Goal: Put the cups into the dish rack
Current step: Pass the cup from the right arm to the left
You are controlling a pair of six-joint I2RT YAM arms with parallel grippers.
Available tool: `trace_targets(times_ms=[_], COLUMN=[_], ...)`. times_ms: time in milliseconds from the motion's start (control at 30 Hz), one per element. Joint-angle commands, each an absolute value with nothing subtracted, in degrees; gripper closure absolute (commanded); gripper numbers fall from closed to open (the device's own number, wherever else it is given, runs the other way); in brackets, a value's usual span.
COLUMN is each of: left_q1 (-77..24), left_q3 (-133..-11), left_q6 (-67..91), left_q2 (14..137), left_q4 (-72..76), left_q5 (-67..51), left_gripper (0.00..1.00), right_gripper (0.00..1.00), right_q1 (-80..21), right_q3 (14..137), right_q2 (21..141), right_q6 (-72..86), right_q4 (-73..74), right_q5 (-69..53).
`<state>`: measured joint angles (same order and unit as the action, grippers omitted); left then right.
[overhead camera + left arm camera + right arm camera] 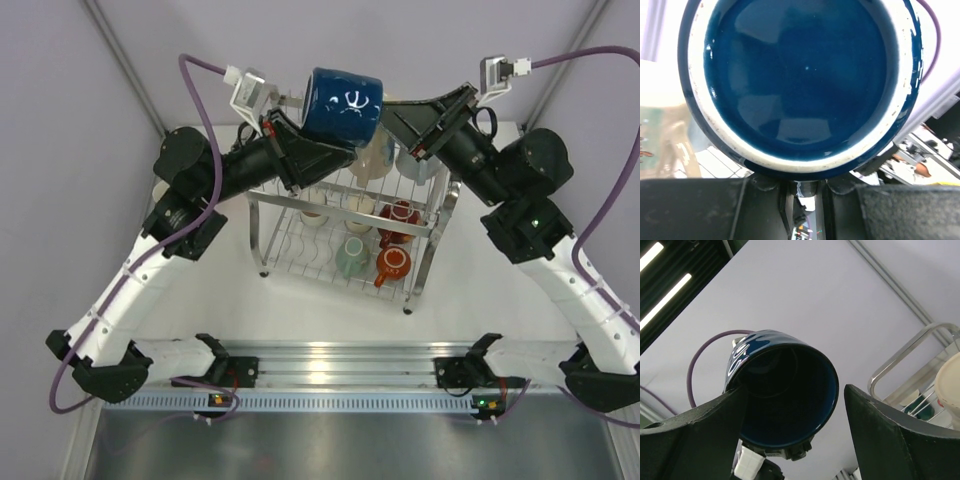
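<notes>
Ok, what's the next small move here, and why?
Probably draw the right fingers back from the blue mug: they stand open right by it, while the left fingers alone grip it, high above the rack.

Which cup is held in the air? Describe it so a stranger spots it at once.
Start at the silver dish rack mid-table and look above its far edge. The left gripper holds a navy mug tipped sideways: the only cup aloft.
</notes>
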<state>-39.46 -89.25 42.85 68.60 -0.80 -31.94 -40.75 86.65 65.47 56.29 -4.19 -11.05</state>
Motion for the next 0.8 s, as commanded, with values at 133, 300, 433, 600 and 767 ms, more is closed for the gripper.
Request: trace_targets(times_ms=[133,300,433,600,767], left_q1=[-38.9,-38.9,-38.9,-38.9,-38.9], left_q3=[-95.4,-98.7,-100.5,-103.6,-108.1], left_q6=[34.9,29.1,26.4,23.0,20.7], left_q2=[67.0,67.3,68.2,70.7,73.4], left_q4=[-7.9,-16.9,-23.2,-31.7,-37.1], left_q5=[-23.5,-15.7,-8.0,-0.6,9.3], left_gripper=[1.0,1.0,1.0,1.0,1.0], right_gripper=[0.11,0.01,0.01,0.01,0.01], right_q1=[-40.5,-40.6,-40.5,-40.5,-40.6], right_q3=[88.0,88.0,88.2,90.2,90.8], right_q2=[61.1,58.9,56.8,55.5,52.9], right_q6=[53.4,51.6,49.1,44.3,39.8], right_q4=[-2.4,1.9,6.1,12.6,18.1], right_q5=[-8.4,-4.8,-1.2,3.7,8.3])
